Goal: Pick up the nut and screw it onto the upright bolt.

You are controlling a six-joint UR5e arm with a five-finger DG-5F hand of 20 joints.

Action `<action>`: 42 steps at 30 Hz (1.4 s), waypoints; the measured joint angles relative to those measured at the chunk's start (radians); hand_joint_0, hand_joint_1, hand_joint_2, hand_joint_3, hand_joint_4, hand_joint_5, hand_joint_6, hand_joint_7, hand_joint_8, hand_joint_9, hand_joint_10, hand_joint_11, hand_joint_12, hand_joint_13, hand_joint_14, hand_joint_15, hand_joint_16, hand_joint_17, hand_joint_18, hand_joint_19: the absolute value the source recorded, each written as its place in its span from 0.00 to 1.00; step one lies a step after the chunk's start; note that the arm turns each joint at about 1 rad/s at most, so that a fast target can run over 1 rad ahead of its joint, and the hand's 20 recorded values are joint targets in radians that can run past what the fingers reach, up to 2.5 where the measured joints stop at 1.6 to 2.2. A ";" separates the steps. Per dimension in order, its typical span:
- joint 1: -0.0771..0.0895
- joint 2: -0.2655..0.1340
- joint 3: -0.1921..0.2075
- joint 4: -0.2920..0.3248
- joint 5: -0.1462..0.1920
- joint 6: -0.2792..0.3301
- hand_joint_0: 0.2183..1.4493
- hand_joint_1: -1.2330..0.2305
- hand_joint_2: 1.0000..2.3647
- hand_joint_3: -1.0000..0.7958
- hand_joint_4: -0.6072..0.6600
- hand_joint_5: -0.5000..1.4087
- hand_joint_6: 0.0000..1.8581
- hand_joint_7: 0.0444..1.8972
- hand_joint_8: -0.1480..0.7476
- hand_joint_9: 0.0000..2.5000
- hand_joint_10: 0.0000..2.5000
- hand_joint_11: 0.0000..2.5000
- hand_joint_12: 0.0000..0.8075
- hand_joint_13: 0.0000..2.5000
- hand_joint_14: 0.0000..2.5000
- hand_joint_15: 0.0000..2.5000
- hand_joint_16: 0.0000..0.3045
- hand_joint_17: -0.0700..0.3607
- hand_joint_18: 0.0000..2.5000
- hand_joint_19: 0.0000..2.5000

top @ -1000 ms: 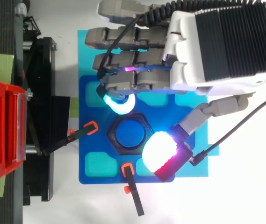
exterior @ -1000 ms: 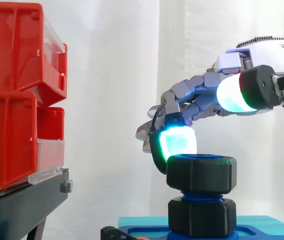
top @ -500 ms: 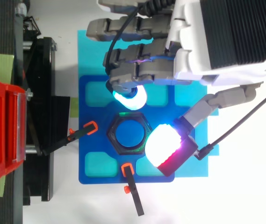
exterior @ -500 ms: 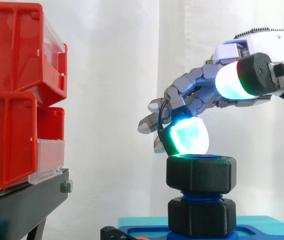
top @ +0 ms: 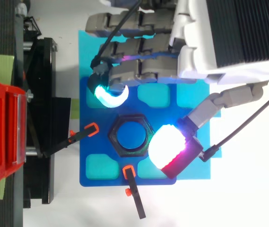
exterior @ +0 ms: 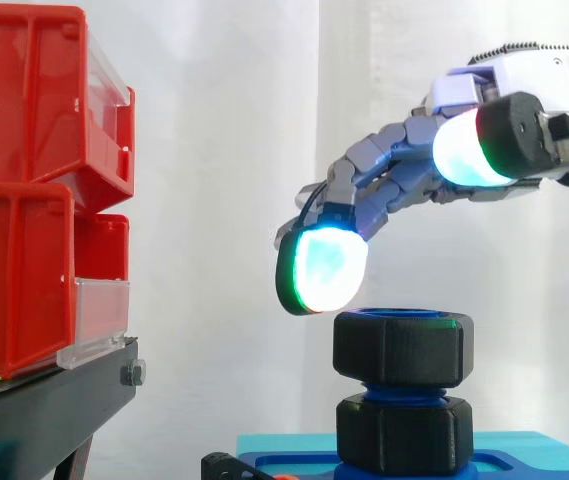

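Nut (exterior: 404, 348) sits on the upright blue bolt (top: 131, 136) at the middle of the blue plate (top: 83, 156). It rides above a second black nut (exterior: 404, 432), with a strip of blue thread showing between them. Hand (exterior: 394, 185) hangs over the plate, open, its fingers loosely bent and holding nothing. One cyan fingertip (exterior: 322, 270) hovers near the nut's upper rim, apart from it. The thumb pad (exterior: 459, 150) is well above the nut. Two orange-tipped clamps (top: 92, 128) reach in over the plate's left and bottom edges. Red bins (exterior: 34, 180) rest on a black stand (exterior: 44, 410) at left.
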State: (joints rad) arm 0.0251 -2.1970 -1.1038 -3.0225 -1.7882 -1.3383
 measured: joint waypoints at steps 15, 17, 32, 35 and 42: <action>0.016 0.000 -0.045 0.066 0.006 0.012 0.21 0.76 0.00 0.28 0.70 0.20 0.27 0.43 0.46 0.20 0.00 0.00 0.40 0.06 0.00 0.00 0.14 0.38 0.00 0.00; 0.016 0.000 -0.045 0.066 0.007 0.012 0.22 0.75 0.00 0.28 0.71 0.21 0.27 0.46 0.46 0.21 0.00 0.00 0.39 0.07 0.00 0.00 0.13 0.37 0.00 0.00; 0.008 0.000 -0.044 0.051 0.002 0.013 0.22 0.72 0.00 0.28 0.71 0.22 0.27 0.55 0.48 0.24 0.00 0.00 0.39 0.09 0.00 0.00 0.12 0.36 0.00 0.00; 0.005 0.000 -0.044 0.049 0.002 0.013 0.22 0.72 0.00 0.28 0.70 0.23 0.27 0.59 0.48 0.24 0.00 0.00 0.39 0.09 0.00 0.00 0.12 0.36 0.00 0.00; -0.002 0.000 -0.044 0.042 0.001 0.011 0.23 0.70 0.00 0.28 0.67 0.25 0.27 0.70 0.48 0.27 0.00 0.00 0.37 0.11 0.00 0.00 0.12 0.35 0.00 0.00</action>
State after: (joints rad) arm 0.0229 -2.1965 -1.1474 -2.9806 -1.7870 -1.3268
